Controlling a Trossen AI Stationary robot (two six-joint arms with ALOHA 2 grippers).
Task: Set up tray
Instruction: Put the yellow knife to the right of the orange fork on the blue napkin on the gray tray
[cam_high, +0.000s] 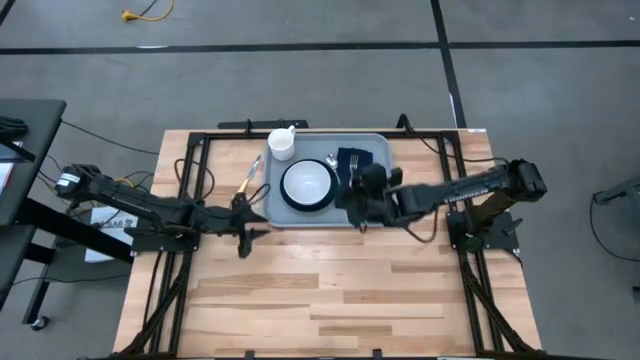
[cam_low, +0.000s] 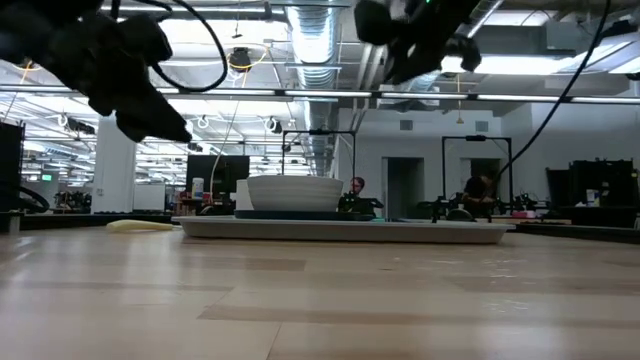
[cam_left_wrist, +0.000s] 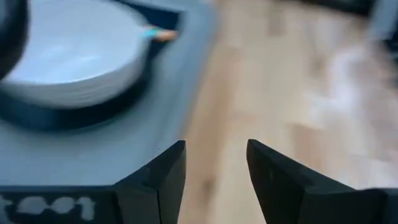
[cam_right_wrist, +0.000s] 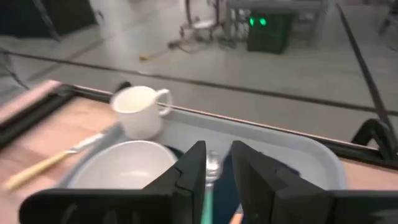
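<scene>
The grey-blue tray (cam_high: 330, 137) lies at the table's far middle. On it stand a white bowl (cam_high: 307, 183) on a dark plate (cam_left_wrist: 62, 115), a white mug (cam_high: 283, 143) and a dark napkin (cam_high: 362, 157). A spoon (cam_right_wrist: 212, 163) lies between bowl and napkin. My right gripper (cam_high: 352, 197) hovers high over the tray's near right part. Its fingers (cam_right_wrist: 193, 171) stand a narrow gap apart with nothing between them; the spoon shows through the gap, far below. My left gripper (cam_high: 245, 228) is open above the table at the tray's near left corner.
A yellow-handled knife (cam_high: 248, 182) lies on the table just left of the tray. The wooden table's near half (cam_high: 330, 300) is bare. Black frame rails (cam_high: 190, 160) run along the table's left, right and far edges.
</scene>
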